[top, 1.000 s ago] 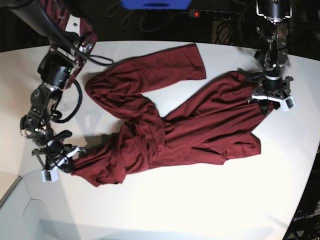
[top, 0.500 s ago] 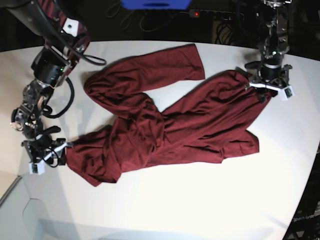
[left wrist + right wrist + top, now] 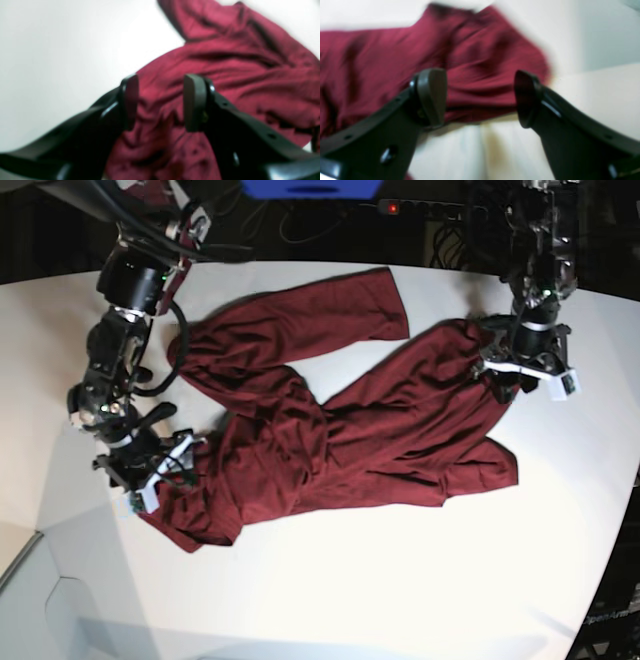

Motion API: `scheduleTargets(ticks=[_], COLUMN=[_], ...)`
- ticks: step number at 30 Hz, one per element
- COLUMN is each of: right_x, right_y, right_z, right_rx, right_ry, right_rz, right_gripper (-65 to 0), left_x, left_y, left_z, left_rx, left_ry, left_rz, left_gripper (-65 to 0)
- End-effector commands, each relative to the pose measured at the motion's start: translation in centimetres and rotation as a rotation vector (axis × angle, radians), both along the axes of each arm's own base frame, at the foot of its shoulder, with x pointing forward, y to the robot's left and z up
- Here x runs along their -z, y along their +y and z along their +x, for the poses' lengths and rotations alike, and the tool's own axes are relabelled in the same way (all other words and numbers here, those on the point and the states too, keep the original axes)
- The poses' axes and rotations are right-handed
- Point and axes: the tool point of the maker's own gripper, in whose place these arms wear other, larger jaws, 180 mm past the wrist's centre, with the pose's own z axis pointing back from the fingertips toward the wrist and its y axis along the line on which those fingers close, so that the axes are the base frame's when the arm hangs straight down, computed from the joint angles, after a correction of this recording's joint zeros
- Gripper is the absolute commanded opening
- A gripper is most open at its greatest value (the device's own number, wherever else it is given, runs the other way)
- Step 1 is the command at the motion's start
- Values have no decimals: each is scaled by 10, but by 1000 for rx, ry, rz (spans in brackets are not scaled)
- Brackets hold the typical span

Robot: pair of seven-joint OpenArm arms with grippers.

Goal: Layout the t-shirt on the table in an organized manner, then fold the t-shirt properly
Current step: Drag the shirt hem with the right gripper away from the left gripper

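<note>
Maroon t-shirt point(image 3: 340, 430) sprawls crumpled between both claws on table point(image 3: 400, 580).

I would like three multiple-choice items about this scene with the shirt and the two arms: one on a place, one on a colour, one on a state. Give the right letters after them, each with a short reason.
1. Where does the t-shirt lie?
A. on the white table
B. hanging off the table edge
C. lifted fully in the air

2. What colour is the t-shirt?
A. navy blue
B. dark maroon
C. grey

3. How do the jaws of the right gripper stand?
A. closed tight on cloth
B. apart, with nothing between the pads
C. out of view

Answers:
1 A: the base view shows the cloth spread, crumpled, on the tabletop.
2 B: all three views show the same deep red cloth.
3 B: the right wrist view shows a wide gap between the pads, with the shirt lying beyond them.
</note>
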Motion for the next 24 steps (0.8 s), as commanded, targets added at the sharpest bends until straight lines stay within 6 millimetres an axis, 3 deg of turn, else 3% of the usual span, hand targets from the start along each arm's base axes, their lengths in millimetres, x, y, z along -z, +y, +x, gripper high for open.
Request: scheduleTargets(ticks=[1, 4, 7, 9, 19, 21, 24], right_x=[-25, -26, -27, -31, -7, -6, -6], right_y=[7, 26, 37, 39, 54, 54, 53], right_z=[15, 18, 19, 23, 22, 22, 22], right_rx=[-16, -40, -48, -50, -69, -69, -67], right_ry=[-81, -84, -86, -95, -26, -24, -24], right_rz=[15, 38, 56, 61, 109, 109, 110], right_gripper=[-231, -231, -231, -231, -240, -277, -388], left_x=[-9, -11, -15, -17, -23, -23, -24], left_y=[3, 5, 24, 34, 52, 52, 52], left_z=[4, 6, 3, 1, -1, -1, 0], left_rx=[1, -2, -53, -77, -119, -119, -119], left_ry=[-32, -37, -45, -49, -62, -62, -65], left_rz=[16, 18, 30, 38, 54, 54, 54], left_gripper=[-366, -366, -365, -365, -363, -363, -363])
